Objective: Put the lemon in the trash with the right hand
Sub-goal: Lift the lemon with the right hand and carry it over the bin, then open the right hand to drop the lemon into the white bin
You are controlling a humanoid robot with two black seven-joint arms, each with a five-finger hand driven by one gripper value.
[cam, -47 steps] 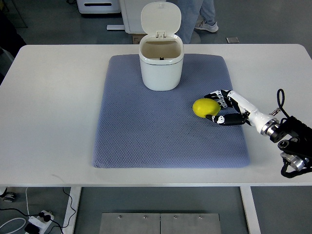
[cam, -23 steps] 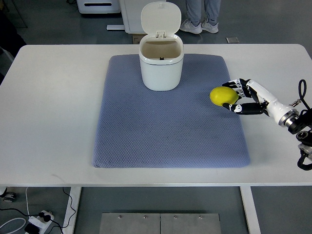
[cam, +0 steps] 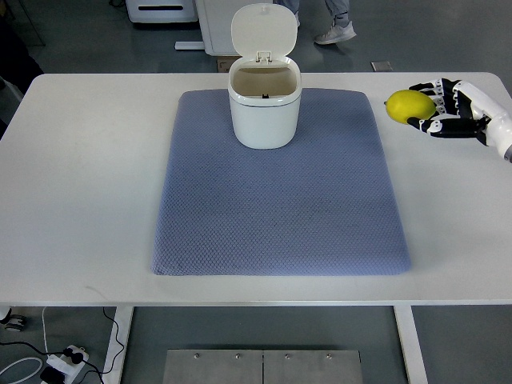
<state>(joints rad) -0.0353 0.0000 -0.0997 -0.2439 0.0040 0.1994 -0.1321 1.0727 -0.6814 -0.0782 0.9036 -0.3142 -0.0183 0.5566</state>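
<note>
The white rectangular table (cam: 80, 160) carries a blue-grey quilted fabric mat (cam: 280, 208). At the far edge of the mat stands a white plastic trash bin (cam: 265, 112) with its hinged lid tipped up and back, leaving the mouth open.

The right hand (cam: 448, 108), black-and-white and jointed, enters from the right edge of the top view. Its fingers are closed around the oval yellow lemon (cam: 409, 105).

Change over the last second: the lemon was at the right part of the mat; it is now in the picture beyond the mat's right edge, over bare table, level with the bin and well apart from it to the right. Whether it is clear of the surface cannot be told for certain, but the grip and travel suggest a lift.

Judgement: pickup is complete. The remaining steps are leftward transport to the open bin, then release.

The left hand does not appear.
</note>
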